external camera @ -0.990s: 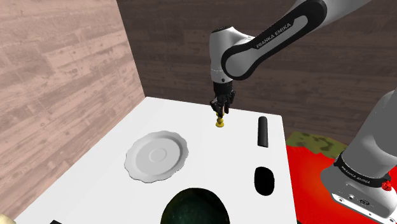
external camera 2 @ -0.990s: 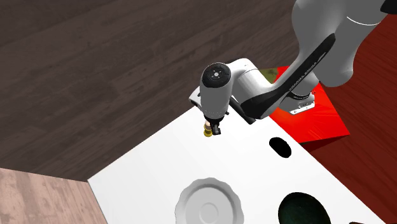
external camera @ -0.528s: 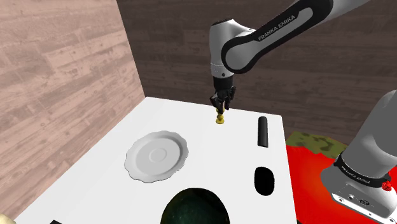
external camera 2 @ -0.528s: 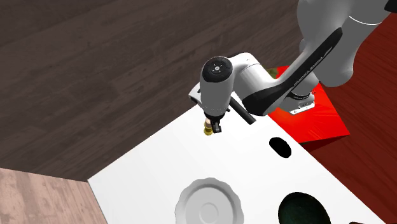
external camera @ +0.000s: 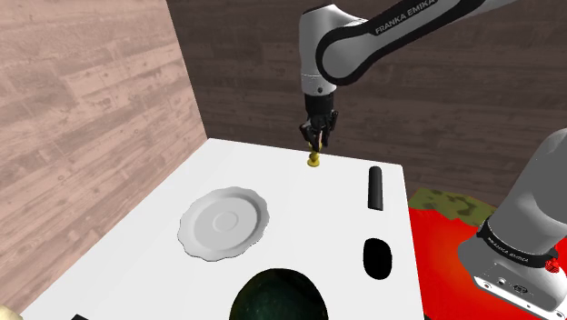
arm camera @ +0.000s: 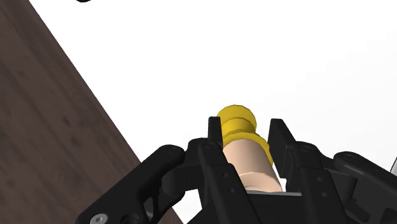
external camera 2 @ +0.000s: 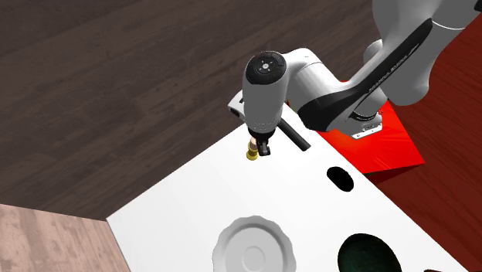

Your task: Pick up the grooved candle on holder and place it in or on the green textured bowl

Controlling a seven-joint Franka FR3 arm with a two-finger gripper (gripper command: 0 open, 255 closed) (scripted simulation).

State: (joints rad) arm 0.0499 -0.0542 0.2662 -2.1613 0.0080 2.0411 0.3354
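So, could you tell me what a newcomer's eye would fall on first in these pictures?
The black gripper clasping a pale candle on a yellow holder, near the far edge of the white table, draws the eye first. Next come the white scalloped plate mid-table and the dark green bowl at the shoulder view's bottom edge.

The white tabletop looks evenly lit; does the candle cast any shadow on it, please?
Shoulder view: no shadow on the white tabletop under the peach candle on yellow holder; second exterior view: none either; wrist view: plain white beyond the black gripper.
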